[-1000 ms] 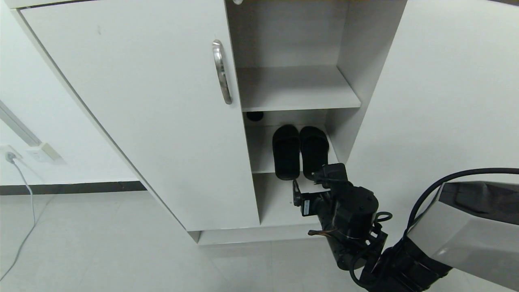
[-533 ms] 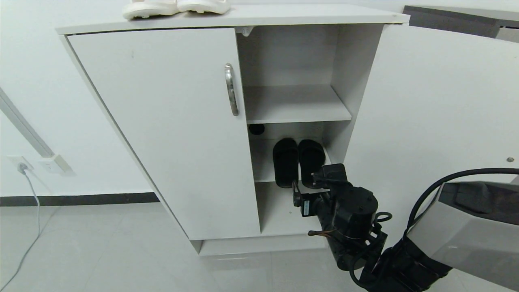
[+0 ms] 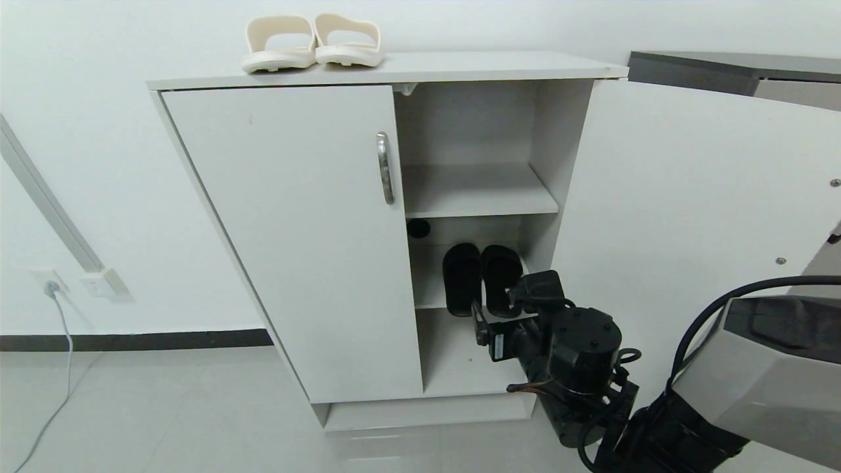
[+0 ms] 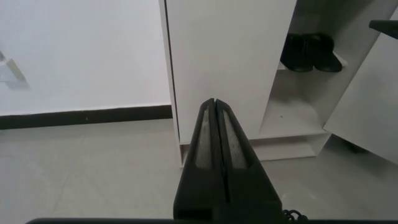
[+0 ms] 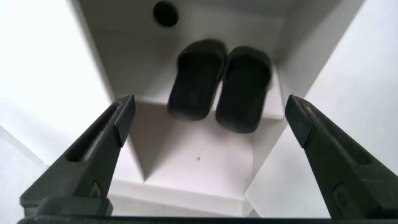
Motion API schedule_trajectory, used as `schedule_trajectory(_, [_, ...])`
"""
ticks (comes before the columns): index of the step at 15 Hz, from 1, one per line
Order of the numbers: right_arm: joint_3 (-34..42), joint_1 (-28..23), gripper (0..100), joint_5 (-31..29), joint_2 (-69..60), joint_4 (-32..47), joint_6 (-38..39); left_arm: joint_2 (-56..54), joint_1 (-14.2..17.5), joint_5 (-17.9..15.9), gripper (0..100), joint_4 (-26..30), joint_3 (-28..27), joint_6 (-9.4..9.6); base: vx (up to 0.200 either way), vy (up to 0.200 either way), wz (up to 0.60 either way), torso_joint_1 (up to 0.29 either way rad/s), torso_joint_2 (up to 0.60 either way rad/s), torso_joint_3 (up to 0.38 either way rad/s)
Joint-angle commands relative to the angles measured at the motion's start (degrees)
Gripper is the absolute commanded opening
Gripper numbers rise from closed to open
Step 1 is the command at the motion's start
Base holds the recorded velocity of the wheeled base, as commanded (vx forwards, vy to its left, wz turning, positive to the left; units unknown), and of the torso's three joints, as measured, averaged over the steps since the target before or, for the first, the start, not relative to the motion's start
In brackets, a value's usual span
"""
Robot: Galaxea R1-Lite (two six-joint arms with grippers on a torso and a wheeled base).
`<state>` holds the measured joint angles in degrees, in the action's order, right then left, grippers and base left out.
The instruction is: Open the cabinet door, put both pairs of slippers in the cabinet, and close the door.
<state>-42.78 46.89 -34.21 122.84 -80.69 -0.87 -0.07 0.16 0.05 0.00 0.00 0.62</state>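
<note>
Nearing halfway: black slippers [image 3: 483,279] are sitting shelved, cream slippers [image 3: 312,41] waiting at eleven o'clock atop the cabinet [image 3: 493,64], your right gripper [image 5: 209,109] gaping empty.

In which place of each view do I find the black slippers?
Head view: black slippers on the lower shelf, below centre.
Left wrist view: far beyond the shut left claw, inside the open cabinet half.
Right wrist view: close ahead, between the open right claw's fingers.
Shared landmark: the bare cabinet floor beneath them.
</note>
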Motion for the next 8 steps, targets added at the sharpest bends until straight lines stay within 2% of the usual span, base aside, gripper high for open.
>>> schedule_trajectory(1, [0.8, 0.0, 100, 0.3, -0.4, -0.2, 0.0, 0.1, 0.0, 0.0, 0, 0.0, 0.0, -0.01, 0.0, 0.0, 0.0, 0.0, 0.0, 0.0])
schedule_trajectory(8, [1.9, 0.2, 100, 1.1, -0.5, -0.6, 0.0, 0.1, 0.0, -0.2, 0, 0.0, 0.0, -0.18, 0.0, 0.2, 0.0, 0.004, 0.0, 0.009])
